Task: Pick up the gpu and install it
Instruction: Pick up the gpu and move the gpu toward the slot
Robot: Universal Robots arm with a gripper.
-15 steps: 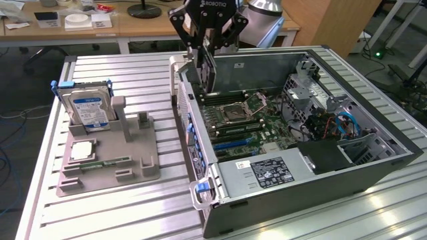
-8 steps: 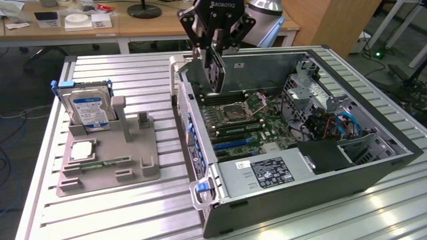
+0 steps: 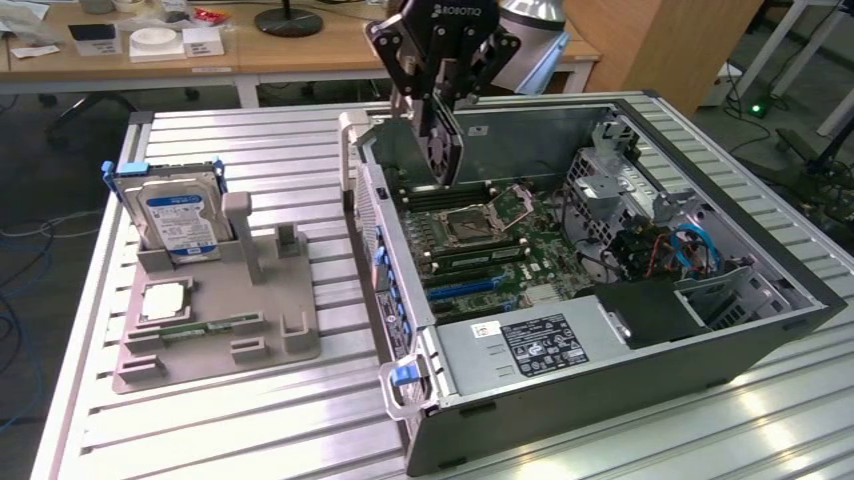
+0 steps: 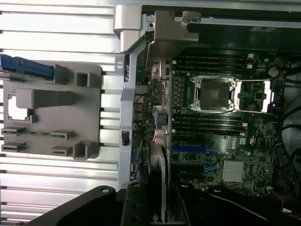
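Two containers on the worktop [image 3: 267, 420], and the action is at the big one. The computer case [image 3: 747, 230] lies open on its side, and the gripper [image 3: 443, 95] hangs right over it, fingers [image 4: 134, 207] pinching the top of the gpu [image 3: 442, 150]. The card is held upright on edge, its lower end dipping inside the case, close to the case wall that faces the grey holder [image 3: 287, 300]. It is not clear whether the card touches anything below.

From the wrist, the gpu [image 4: 157, 183] shows edge-on as a thin strip running along that same wall, beside the motherboard [image 4: 221, 141].

Inside the case, the motherboard [image 3: 534, 250] covers the floor, with the open processor socket [image 3: 474, 228] near the middle and blue slots just this side of it. A power supply [image 3: 534, 345] with a white label fills one end of the case, and blue cables [image 3: 694, 250] curl by the far wall.

Beside the case, the grey holder carries a hard drive [image 3: 180, 215] standing upright in its slot, a processor chip [image 3: 163, 300] lying flat, and a memory stick [image 3: 200, 327] lying in its groove.
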